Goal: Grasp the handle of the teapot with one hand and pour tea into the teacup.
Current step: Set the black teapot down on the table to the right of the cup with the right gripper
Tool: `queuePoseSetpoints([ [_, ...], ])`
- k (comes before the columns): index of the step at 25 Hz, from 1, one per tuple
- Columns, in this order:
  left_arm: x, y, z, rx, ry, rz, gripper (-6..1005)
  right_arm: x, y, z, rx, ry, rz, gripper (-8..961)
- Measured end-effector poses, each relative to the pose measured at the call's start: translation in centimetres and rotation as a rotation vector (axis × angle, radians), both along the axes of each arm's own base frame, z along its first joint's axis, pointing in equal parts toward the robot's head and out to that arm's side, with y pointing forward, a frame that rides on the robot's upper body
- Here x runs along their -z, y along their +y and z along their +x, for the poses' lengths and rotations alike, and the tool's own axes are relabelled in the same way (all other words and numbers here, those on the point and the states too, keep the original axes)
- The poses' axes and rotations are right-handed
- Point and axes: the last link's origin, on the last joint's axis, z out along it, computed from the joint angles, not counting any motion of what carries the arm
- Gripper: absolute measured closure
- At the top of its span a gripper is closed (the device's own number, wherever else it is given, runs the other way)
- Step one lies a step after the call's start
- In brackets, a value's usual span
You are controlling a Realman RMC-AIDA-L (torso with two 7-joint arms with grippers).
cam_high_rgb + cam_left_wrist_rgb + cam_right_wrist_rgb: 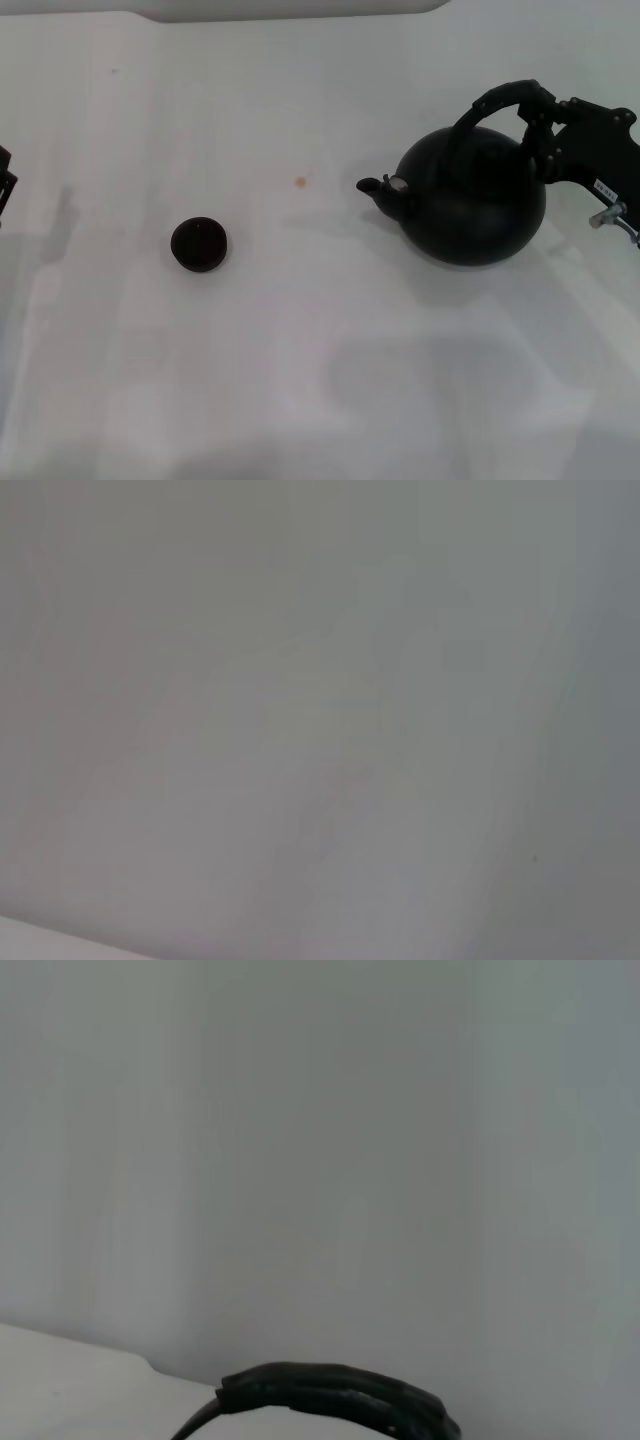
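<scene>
Right tool [540,120]: closed on the handle [500,97] near its rear end, above the teapot [470,195], a large rigid pot, likely heavy and spout-biased, resting right on the tabletop [320,380]; teacup [199,244], small, light, well left; left tool [5,185] parked at the edge, wide open.

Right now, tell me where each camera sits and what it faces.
Head: looks down at the white table, teacup, teapot; right tool at the handle, left tool at the edge.
Left wrist: only blank surface, no body.
Right wrist: the handle below, no fingers.
Head and right wrist share the handle.
</scene>
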Motion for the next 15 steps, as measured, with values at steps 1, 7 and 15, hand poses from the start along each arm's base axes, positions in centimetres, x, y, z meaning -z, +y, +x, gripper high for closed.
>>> queuePoseSetpoints([
  [1, -0.02, 0.0, -0.01, -0.001, 0.0, 0.001, 121, 0.0, -0.06, -0.01, -0.004, -0.002, 0.001, 834],
  [7, -0.06, 0.0, -0.05, -0.002, 0.0, 0.003, 121, -0.13, -0.31, 0.2, -0.011, -0.005, 0.009, 830],
  [15, -0.08, 0.29, 0.12, 0.006, 0.002, 0.003, 122, -0.24, -0.73, 0.31, -0.02, 0.005, 0.011, 531],
])
